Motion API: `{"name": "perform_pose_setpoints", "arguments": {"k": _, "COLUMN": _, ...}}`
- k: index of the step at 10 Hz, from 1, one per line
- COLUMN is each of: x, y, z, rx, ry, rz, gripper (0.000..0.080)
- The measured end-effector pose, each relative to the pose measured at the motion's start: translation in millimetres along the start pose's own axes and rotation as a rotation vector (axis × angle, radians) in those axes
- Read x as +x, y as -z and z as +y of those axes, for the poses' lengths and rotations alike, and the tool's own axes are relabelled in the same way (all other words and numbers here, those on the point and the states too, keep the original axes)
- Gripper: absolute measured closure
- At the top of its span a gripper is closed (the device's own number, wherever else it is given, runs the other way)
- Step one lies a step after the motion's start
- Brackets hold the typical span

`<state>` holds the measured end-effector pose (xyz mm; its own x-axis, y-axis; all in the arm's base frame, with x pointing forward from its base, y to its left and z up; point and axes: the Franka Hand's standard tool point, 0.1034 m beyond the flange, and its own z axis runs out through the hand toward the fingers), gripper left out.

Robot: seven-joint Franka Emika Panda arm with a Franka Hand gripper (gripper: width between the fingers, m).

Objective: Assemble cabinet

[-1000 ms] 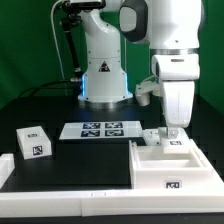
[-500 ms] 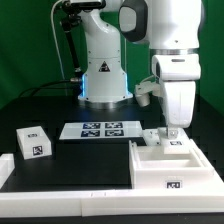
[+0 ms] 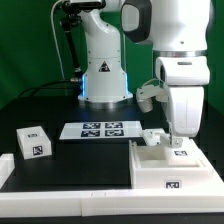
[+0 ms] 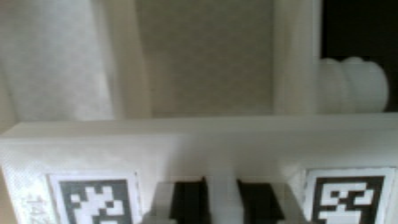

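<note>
Your two-finger gripper sits low at the far wall of the large white plastic cabinet box, on the exterior view's right. Spread or pinching, I cannot tell. You are likely grasping it, so next secure a firm, square hold.

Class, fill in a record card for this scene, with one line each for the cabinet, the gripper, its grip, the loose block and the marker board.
cabinet: white box with marker tags, on the table, at the exterior view's right
gripper: pointing down, above the cabinet
grip: cannot tell whether open or shut
loose block: white, tagged, at the exterior view's left, apart from the cabinet
marker board: flat on the table, between block and cabinet
</note>
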<state>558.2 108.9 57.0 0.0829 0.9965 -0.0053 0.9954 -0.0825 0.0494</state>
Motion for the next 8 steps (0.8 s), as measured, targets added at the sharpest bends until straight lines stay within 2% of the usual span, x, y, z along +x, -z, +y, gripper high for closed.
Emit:
{"name": "perform_pose_setpoints", "arguments": {"k": 4, "x": 0.6, "y": -0.4, "z": 21.6, "rx": -0.014, "ry": 0.0, "rz": 0.004, "gripper": 0.0729}}
{"name": "perform_pose_setpoints", "arguments": {"k": 8, "x": -0.2, "y": -0.2, "z": 21.8, "rx": -0.001, "ry": 0.008, "rz": -0.004, "gripper": 0.0729}}
